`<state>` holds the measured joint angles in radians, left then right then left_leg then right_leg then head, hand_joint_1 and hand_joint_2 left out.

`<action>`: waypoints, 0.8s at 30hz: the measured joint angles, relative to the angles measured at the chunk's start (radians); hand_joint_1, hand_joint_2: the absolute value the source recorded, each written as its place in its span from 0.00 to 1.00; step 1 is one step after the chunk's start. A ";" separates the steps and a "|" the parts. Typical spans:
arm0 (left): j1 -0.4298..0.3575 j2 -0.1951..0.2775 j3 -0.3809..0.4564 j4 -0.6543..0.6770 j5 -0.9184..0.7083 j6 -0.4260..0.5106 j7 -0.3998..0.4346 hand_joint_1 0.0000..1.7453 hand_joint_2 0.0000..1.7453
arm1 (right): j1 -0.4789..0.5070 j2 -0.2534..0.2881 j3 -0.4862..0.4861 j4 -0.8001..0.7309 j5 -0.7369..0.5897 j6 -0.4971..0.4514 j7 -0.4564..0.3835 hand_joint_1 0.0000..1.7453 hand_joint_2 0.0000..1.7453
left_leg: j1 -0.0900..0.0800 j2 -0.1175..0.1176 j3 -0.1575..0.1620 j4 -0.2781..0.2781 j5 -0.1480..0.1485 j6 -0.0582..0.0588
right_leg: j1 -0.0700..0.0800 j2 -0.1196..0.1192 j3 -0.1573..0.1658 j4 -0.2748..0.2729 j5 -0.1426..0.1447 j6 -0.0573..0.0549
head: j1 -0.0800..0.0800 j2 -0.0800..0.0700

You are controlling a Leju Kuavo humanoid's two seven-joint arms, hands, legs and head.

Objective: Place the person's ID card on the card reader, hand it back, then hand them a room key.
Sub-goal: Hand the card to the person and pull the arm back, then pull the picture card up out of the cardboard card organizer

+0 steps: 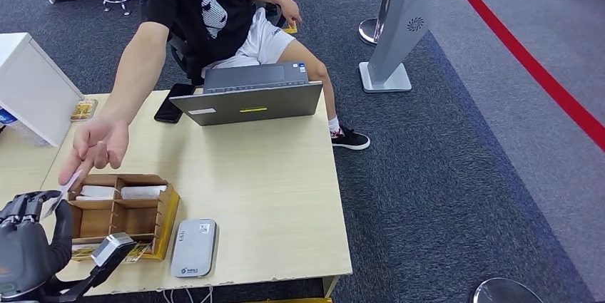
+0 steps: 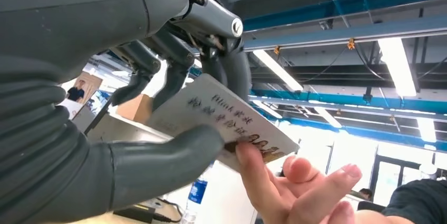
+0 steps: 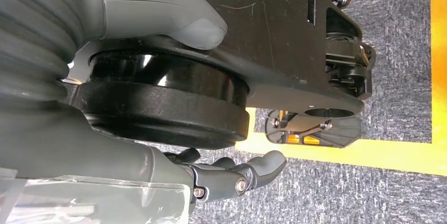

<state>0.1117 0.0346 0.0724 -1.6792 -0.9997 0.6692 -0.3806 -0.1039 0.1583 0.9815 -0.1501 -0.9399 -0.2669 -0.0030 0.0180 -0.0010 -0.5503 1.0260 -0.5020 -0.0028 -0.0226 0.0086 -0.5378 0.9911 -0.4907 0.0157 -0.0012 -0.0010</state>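
- Currently, the left hand (image 2: 132,129) pinches the card (image 2: 221,118) between its thumb and its dark fingers (image 2: 174,74), which are clamped on the card's near end so that the far end stays free for the taker.
- Person's hand (image 2: 295,187): reaches in with fingers spread, one fingertip touching the card's free edge; the card is thus shared between both hands, which suggests a handover in progress. Which card this is cannot be read from the print.
- From the head view, the same meeting shows at the bench's left edge: left hand (image 1: 28,235) raised, the white card (image 1: 68,185) between it and the person's hand (image 1: 96,147), which extends across the bench (image 1: 271,175) from a seated person.
- Reader (image 1: 193,247): a flat grey unit lying near the bench's front edge, just beside the box and within reach of the left arm; nothing lies on it.
- Box (image 1: 121,214): an open brown divided tray. Its far compartments hold white card-like items (image 1: 121,192); the near compartments look mostly bare, with printed slips at the front edge. Room keys are probably stocked here.
- Right hand (image 3: 237,174): hangs over grey carpet, its fingers loosely curled and holding nothing.
- Laptop (image 1: 250,96) and phone (image 1: 171,103): lying at the bench's far side before the person.
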 joint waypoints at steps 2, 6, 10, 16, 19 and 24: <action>0.007 -0.002 0.004 -0.016 0.011 0.002 -0.004 0.00 1.00 | 0.000 0.000 0.000 0.000 -0.002 -0.001 0.000 0.00 1.00 | 0.000 0.000 0.000 0.000 0.000 0.000 | 0.000 0.000 0.000 0.000 0.000 0.000 | 0.000 0.000; 0.021 -0.003 0.026 -0.050 0.039 0.004 -0.006 0.00 1.00 | 0.000 0.000 0.000 0.000 -0.003 -0.001 0.000 0.00 1.00 | 0.000 0.000 0.000 0.000 0.000 0.000 | 0.000 0.000 0.000 0.000 0.000 0.000 | 0.000 0.000; 0.037 -0.003 0.059 -0.070 0.067 0.000 -0.019 0.00 1.00 | 0.000 0.000 0.000 0.001 -0.008 -0.001 0.000 0.00 1.00 | 0.000 0.000 0.000 0.000 0.000 0.000 | 0.000 0.000 0.000 0.000 0.000 0.000 | 0.000 0.000; 0.065 -0.007 0.091 -0.082 0.042 -0.020 -0.049 0.00 1.00 | 0.000 0.000 0.000 0.001 -0.017 -0.001 -0.002 0.00 1.00 | 0.000 0.000 0.000 0.000 0.000 0.000 | 0.000 0.000 0.000 0.000 0.000 0.000 | 0.000 0.000; 0.108 -0.011 0.092 -0.090 -0.079 -0.055 -0.065 0.00 1.00 | 0.001 0.000 0.000 0.001 -0.024 -0.001 -0.005 0.00 1.00 | 0.000 0.001 0.000 0.000 0.000 0.000 | 0.000 0.001 0.000 0.000 0.000 0.000 | 0.000 0.000; 0.229 0.003 0.023 -0.102 -0.335 -0.047 0.029 0.00 1.00 | 0.001 0.000 0.000 0.002 -0.049 -0.005 -0.007 0.00 1.00 | 0.000 0.002 0.000 0.000 -0.001 0.000 | 0.000 0.002 -0.002 -0.001 0.000 0.000 | 0.000 0.000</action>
<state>0.3411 0.0381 0.0954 -1.7817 -1.3345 0.6226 -0.3515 -0.1028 0.1583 0.9814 -0.1484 -0.9889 -0.2724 -0.0103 0.0178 0.0008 -0.5506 1.0260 -0.5028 -0.0026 -0.0228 0.0102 -0.5393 0.9904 -0.4911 0.0157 -0.0012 -0.0010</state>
